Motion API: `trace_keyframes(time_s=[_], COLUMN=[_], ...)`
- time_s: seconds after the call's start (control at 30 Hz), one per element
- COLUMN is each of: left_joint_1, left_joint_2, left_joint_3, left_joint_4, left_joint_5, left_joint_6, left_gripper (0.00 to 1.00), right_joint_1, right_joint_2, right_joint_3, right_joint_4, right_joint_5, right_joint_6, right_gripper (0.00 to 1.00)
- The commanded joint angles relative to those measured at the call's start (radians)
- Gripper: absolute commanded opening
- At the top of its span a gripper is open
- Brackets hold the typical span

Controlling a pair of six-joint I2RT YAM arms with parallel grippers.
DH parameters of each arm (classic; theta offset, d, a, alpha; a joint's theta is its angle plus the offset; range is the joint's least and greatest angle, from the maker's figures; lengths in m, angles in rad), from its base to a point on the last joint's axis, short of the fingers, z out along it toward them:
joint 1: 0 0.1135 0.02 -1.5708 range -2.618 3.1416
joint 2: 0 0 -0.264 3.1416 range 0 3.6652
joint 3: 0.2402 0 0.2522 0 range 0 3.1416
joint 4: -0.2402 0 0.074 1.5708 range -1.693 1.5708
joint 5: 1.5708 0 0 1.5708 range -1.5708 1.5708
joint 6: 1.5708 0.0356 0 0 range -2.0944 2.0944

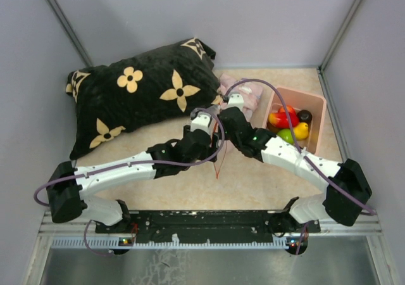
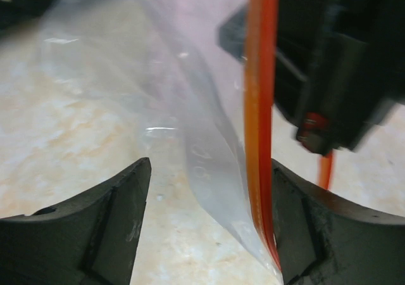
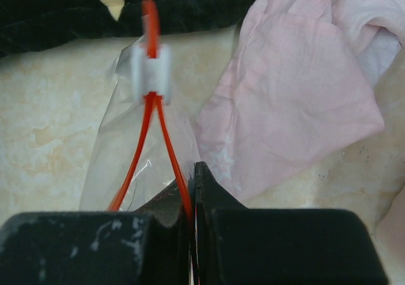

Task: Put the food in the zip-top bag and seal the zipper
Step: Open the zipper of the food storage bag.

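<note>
The zip-top bag (image 2: pixel 202 152) is clear plastic, held up over the tabletop between the two grippers. Its orange-red zipper (image 2: pixel 259 139) runs down beside my left gripper's right finger. My left gripper (image 2: pixel 209 168) is open, with the bag's edge between its fingers. In the top view the left gripper (image 1: pixel 212 133) is at mid-table. My right gripper (image 3: pixel 195 168) is shut on one strip of the zipper (image 3: pixel 166 145), and the mouth gapes below the white slider (image 3: pixel 152 69). The right gripper (image 1: pixel 223 115) is also mid-table. The food (image 1: pixel 290 123) lies in the pink bin (image 1: pixel 316 98).
A black pillow (image 1: pixel 139 95) with tan flowers fills the back left. A pale pink cloth (image 3: pixel 297 88) lies crumpled just right of the bag, next to the bin. Grey walls close the back and sides.
</note>
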Motion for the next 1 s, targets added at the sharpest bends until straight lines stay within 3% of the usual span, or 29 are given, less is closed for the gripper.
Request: trace_keyframes(time_s=[0.0, 0.23, 0.57, 0.9, 0.97], left_joint_1=[0.001, 0.01, 0.037, 0.045, 0.048], left_joint_2=[-0.05, -0.089, -0.002, -0.025, -0.052], left_joint_3=[0.01, -0.015, 0.053, 0.127, 0.141], left_joint_4=[-0.07, -0.063, -0.073, -0.119, -0.149], left_joint_5=[-0.217, -0.294, -0.245, -0.277, -0.307], left_joint_6=[0.026, 0.088, 0.123, 0.203, 0.227], left_gripper=[0.74, 0.62, 0.55, 0.14, 0.01], right_joint_1=[0.011, 0.012, 0.012, 0.01, 0.005], right_joint_2=[-0.029, -0.035, -0.05, -0.077, -0.077], right_joint_3=[0.041, 0.026, -0.004, -0.026, -0.029], right_joint_4=[0.018, 0.023, 0.054, 0.013, 0.008], right_joint_5=[0.058, 0.037, -0.031, 0.009, 0.01], right_joint_6=[0.005, -0.006, 0.002, -0.004, -0.006], right_gripper=[0.0, 0.0, 0.0, 0.0, 0.0])
